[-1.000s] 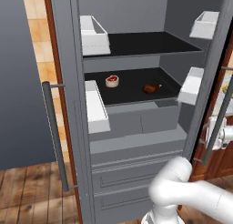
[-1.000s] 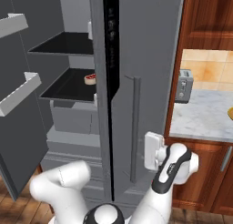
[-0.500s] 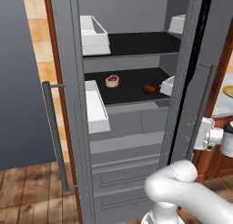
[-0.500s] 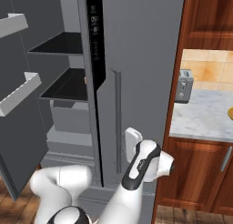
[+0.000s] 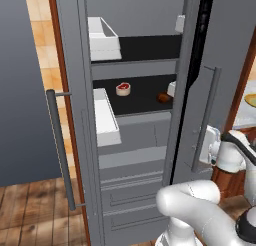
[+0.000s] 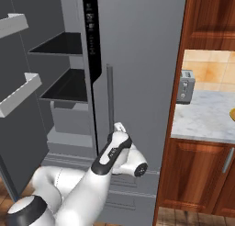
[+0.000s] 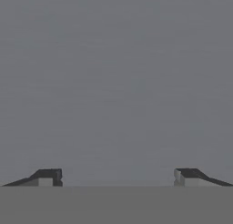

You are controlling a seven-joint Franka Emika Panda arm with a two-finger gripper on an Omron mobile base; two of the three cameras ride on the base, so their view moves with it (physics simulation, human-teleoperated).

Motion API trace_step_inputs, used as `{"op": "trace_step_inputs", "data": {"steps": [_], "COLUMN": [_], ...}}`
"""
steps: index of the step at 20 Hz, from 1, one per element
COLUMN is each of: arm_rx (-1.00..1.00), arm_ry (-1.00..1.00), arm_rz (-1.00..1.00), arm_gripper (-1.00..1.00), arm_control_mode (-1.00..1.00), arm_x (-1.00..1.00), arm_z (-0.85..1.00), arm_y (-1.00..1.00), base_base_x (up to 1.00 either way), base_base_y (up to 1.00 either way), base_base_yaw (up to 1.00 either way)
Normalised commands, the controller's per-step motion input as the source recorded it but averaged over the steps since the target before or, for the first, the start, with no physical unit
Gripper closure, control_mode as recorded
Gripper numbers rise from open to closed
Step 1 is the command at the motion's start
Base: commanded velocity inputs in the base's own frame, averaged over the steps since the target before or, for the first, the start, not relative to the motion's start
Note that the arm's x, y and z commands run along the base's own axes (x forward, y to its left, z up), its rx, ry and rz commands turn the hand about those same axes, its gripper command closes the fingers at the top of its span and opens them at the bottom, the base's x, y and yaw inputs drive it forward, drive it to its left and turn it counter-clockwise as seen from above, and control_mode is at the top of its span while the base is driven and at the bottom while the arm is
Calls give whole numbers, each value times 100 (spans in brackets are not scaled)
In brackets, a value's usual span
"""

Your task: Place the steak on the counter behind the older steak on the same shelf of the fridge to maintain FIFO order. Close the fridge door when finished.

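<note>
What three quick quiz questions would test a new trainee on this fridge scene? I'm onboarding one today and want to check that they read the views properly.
1. True or false: the right fridge door is fully shut.
2. Which lies further left on the shelf in the left base view: the steak or the older steak?
3. Multiple choice: the gripper is (a) open, (b) shut on the steak, (c) shut on the handle.

Key:
1. False; a gap remains.
2. The steak.
3. (a); its fingertips stand apart against the grey door.
</note>
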Motion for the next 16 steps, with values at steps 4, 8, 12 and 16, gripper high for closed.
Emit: {"op": "trace_step_inputs", "data": {"steps": [4, 8, 12, 16], "arm_rx": [0, 3, 4, 4], "arm_ry": [5, 6, 6, 5], "arm_rz": [-24, -20, -18, -16], "arm_gripper": [-100, -100, -100, -100], "arm_control_mode": [-100, -100, -100, -100], "arm_x": [44, 36, 41, 45], "arm_z": [28, 22, 8, 5], "arm_y": [-39, -69, -61, -48], "base_base_x": [0, 0, 0, 0], "base_base_y": [0, 0, 0, 0], "base_base_yaw": [0, 0, 0, 0]}}
